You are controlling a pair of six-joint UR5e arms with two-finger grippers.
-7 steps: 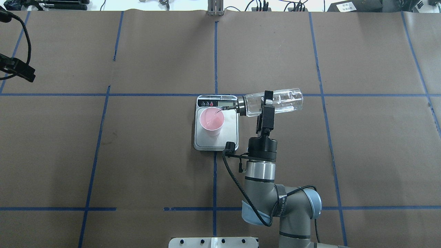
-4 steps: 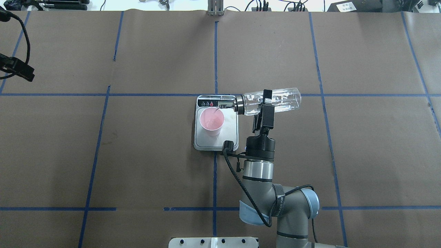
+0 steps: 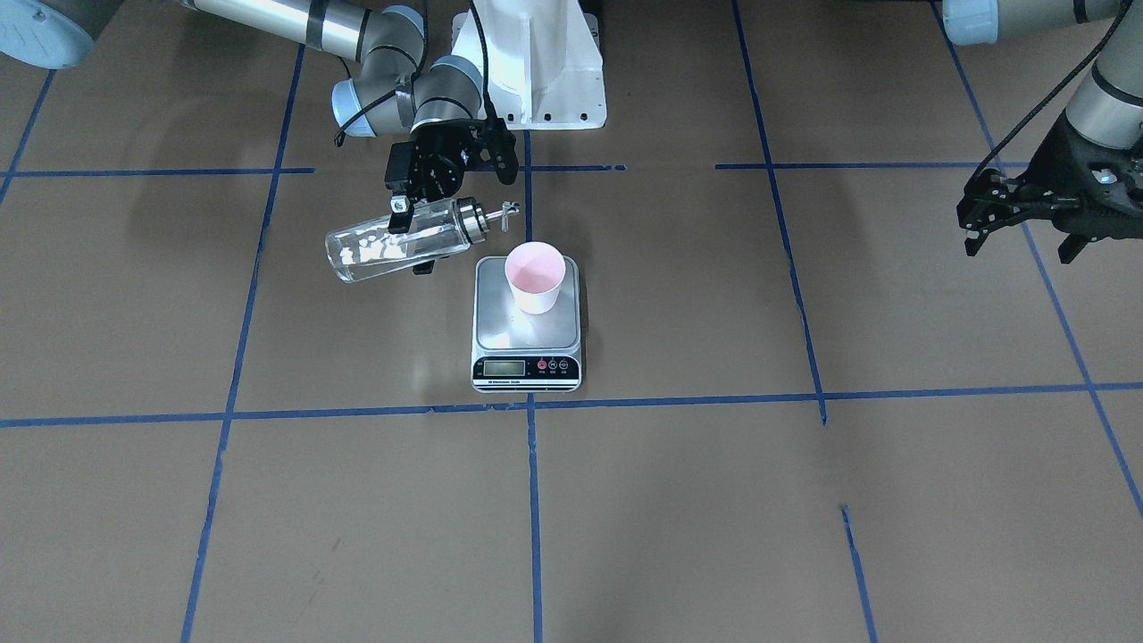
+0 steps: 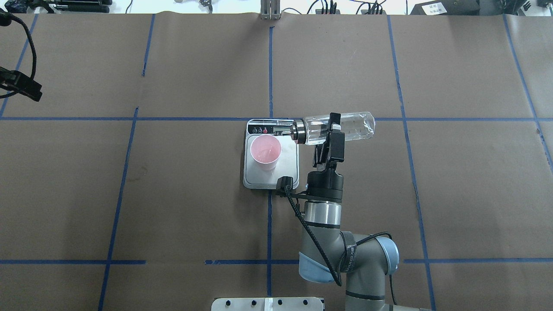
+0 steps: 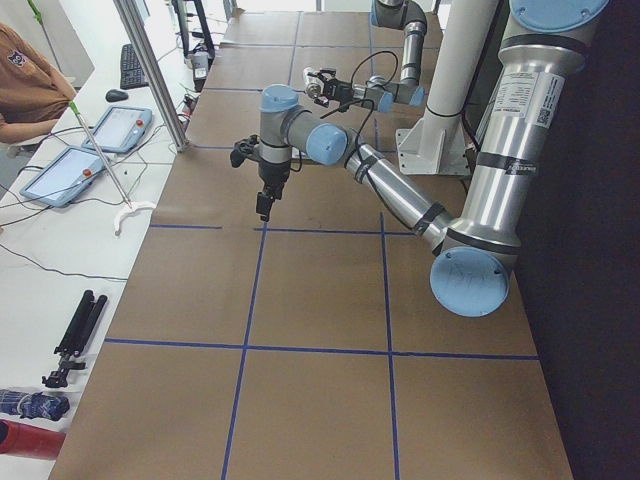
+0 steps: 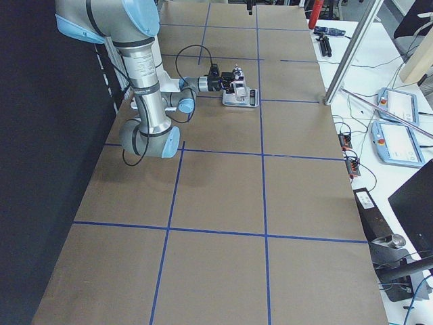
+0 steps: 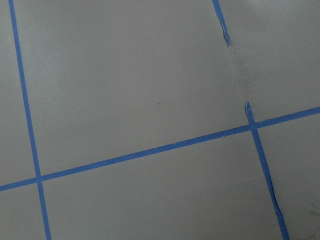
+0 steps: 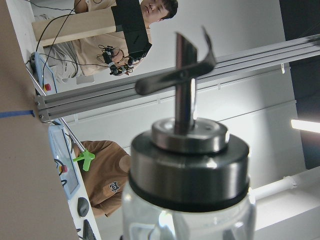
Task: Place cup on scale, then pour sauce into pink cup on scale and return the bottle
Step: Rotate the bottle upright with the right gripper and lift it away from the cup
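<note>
The pink cup (image 4: 265, 150) stands upright on the scale (image 4: 288, 166); it shows in the front view as cup (image 3: 535, 273) on scale (image 3: 527, 338). My right gripper (image 4: 335, 128) is shut on the clear glass bottle (image 4: 352, 126), held almost level just right of the scale. Its silver pourer spout (image 4: 283, 130) lies over the scale's display strip, beside the cup's rim, with no stream showing. Clear sauce glints inside the bottle (image 3: 375, 246). The wrist view fills with the bottle's cap (image 8: 190, 150). My left gripper (image 3: 1018, 228) hangs open and empty far off.
Brown paper with blue tape lines covers the table (image 4: 194, 194). The robot's white base (image 3: 531, 80) stands on the near side of the scale. People sit at a side bench with tablets (image 5: 60, 175). My left wrist view shows only bare paper and tape (image 7: 150, 150).
The bottle has tipped back towards level and the stream into the cup has stopped. The spout has drawn off the cup's rim, and the right arm has shifted slightly left.
</note>
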